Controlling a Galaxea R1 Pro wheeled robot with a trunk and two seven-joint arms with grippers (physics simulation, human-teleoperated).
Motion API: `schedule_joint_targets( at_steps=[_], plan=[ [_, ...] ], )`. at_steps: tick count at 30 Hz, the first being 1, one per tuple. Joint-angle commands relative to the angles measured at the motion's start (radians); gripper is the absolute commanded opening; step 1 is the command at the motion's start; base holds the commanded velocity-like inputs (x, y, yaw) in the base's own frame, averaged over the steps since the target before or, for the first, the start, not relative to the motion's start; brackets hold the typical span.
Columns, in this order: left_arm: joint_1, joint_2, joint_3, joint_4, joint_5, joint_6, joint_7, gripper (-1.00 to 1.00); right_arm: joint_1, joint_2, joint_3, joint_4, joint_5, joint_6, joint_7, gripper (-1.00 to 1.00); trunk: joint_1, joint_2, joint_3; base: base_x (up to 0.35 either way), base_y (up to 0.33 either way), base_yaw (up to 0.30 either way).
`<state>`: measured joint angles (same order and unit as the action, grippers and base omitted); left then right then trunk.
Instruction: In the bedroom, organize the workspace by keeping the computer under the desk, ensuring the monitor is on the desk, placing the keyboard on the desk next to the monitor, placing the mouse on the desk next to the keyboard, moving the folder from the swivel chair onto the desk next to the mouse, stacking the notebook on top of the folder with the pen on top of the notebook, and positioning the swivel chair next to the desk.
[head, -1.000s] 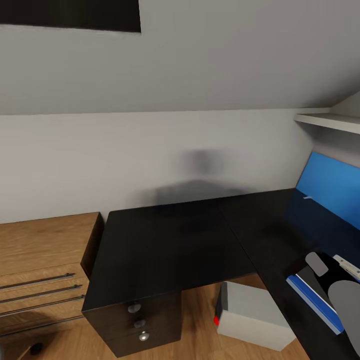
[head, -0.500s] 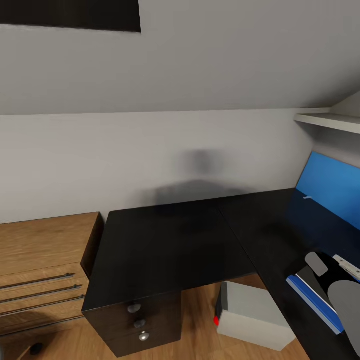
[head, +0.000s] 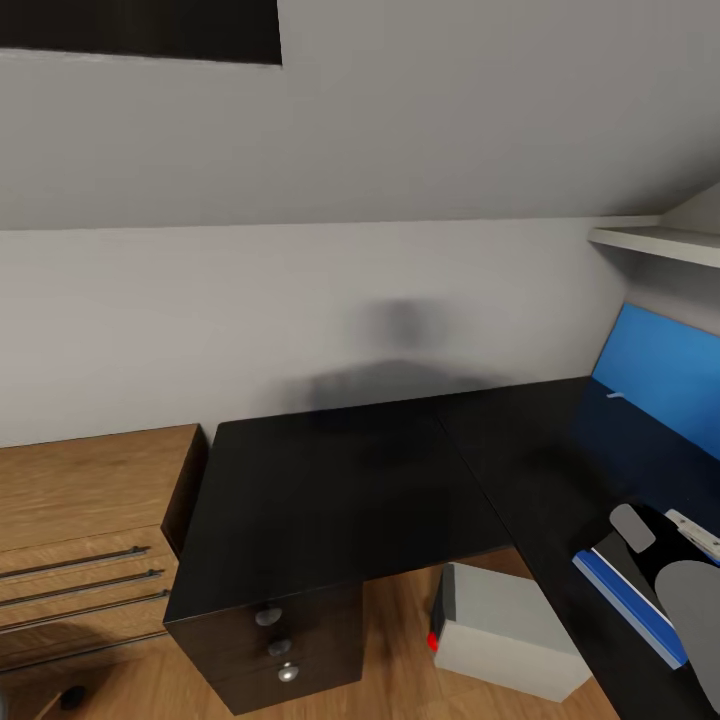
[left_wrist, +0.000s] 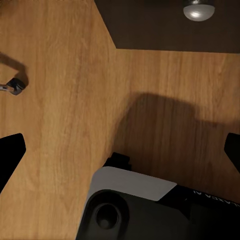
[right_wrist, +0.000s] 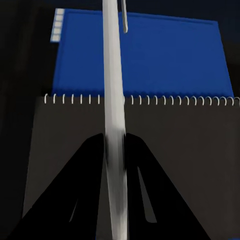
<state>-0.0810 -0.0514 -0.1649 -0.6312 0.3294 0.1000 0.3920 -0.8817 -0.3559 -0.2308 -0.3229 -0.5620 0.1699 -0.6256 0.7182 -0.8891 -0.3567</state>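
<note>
While pinched between the right gripper (right_wrist: 114, 150) fingers, pen (right_wrist: 113, 100) hangs over notebook (right_wrist: 135, 150) atop folder (right_wrist: 150, 55); left gripper (left_wrist: 120, 150) spread wide above floor (left_wrist: 65, 100).

Half-hidden under the surface (head: 350, 490): computer (head: 505, 630), far side out of sight. Covered at its near end by the grey right arm (head: 690, 610) and clipped by the frame edge: folder (head: 628, 600). On the right wrist camera, blurred and running off both frame edges: pen (right_wrist: 114, 100). Clipped below, partly masked by the right end effector (right_wrist: 115, 145): notebook (right_wrist: 60, 130). On the left wrist camera, barely poking in from opposite edges: left end effector (left_wrist: 120, 155) fingertips (left_wrist: 10, 157).
</note>
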Motion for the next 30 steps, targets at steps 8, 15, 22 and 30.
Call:
schedule_joint_targets(
  at_steps=[8, 15, 22, 30],
  plan=[
    [0.0, 0.002, -0.005, -0.002, 0.007, 0.005, 0.008, 1.0, 0.0, 0.001, 0.0, -0.004, -0.004, 0.004, -0.003, 1.0, 0.0, -0.001, -0.001, 0.0, 0.0, 0.0],
    [0.0, 0.002, -0.004, -0.002, 0.007, 0.004, 0.008, 1.0, 0.0, 0.003, 0.001, -0.007, -0.003, 0.004, -0.003, 1.0, 0.0, -0.001, -0.001, 0.0, 0.0, 0.0],
    [0.0, 0.002, -0.004, -0.002, 0.007, 0.005, 0.009, 1.0, 0.0, 0.004, 0.001, -0.014, -0.003, -0.002, -0.003, 1.0, 0.0, -0.001, -0.001, 0.0, 0.0, 0.0],
    [0.0, 0.002, -0.005, -0.002, 0.007, 0.006, 0.009, 1.0, 0.003, 0.037, 0.001, -0.177, 0.004, -0.012, -0.013, 1.0, 0.0, -0.001, -0.001, 0.0, 0.0, 0.0]
  ],
)
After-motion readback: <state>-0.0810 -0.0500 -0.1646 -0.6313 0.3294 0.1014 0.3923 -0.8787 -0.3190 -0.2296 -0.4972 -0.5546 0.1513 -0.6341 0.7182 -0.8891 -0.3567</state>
